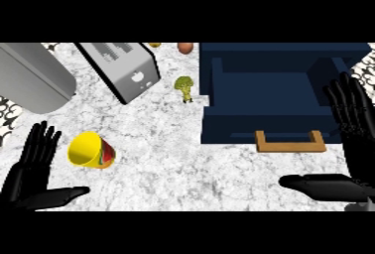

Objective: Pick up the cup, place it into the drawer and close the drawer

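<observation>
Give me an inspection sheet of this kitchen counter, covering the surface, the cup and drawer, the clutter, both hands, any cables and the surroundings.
Surface: white marbled counter, bare between the items.
Job's things: yellow cup standing upright at the left, beside the left hand; dark blue drawer pulled open at the right, nothing seen inside, wooden handle facing the robot.
Clutter: broccoli just left of the drawer; toaster behind the cup; a brown, egg-like item at the far edge.
Hands: left hand open, resting, touching nothing; right hand open, beside the drawer's right edge.
Cables: nothing seen.
Surroundings: grey appliance at far left.
</observation>
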Robot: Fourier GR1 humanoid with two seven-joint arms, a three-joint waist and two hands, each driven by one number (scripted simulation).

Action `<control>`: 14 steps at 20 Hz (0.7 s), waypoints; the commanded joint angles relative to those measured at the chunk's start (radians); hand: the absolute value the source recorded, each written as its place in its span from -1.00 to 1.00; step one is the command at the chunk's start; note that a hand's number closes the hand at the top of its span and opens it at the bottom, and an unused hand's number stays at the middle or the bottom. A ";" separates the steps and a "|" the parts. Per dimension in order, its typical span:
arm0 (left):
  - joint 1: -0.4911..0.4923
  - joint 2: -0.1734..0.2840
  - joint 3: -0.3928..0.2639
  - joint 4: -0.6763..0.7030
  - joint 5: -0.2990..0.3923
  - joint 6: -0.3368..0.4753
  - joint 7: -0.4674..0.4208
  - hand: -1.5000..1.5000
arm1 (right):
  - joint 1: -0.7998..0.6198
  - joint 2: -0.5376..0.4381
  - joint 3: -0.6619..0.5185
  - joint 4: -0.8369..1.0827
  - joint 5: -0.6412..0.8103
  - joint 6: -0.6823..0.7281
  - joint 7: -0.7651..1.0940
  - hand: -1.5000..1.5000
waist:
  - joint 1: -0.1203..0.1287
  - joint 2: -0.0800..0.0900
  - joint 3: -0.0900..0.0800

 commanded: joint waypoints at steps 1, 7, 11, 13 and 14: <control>-0.048 0.047 0.056 0.246 -0.038 -0.038 -0.163 -1.00 | -0.008 0.010 -0.013 0.020 -0.006 -0.004 -0.018 -1.00 | -0.002 0.001 -0.001; -0.118 0.065 0.067 0.460 -0.068 -0.040 -0.271 -1.00 | -0.016 -0.008 -0.036 -0.029 -0.040 0.025 0.036 -1.00 | -0.001 -0.001 0.000; -0.255 0.145 0.122 0.754 -0.070 -0.095 -0.434 -1.00 | 0.023 0.025 0.016 -0.027 0.011 0.012 0.006 -1.00 | -0.005 0.001 -0.001; -0.229 0.134 0.104 0.802 -0.088 -0.102 -0.481 -1.00 | -0.050 -0.026 -0.067 0.051 -0.045 0.044 0.004 -1.00 | -0.002 0.001 -0.001; -0.256 0.112 0.086 0.786 -0.090 -0.063 -0.478 -1.00 | -0.040 0.008 -0.027 0.020 0.004 0.011 -0.001 -1.00 | -0.001 0.000 0.000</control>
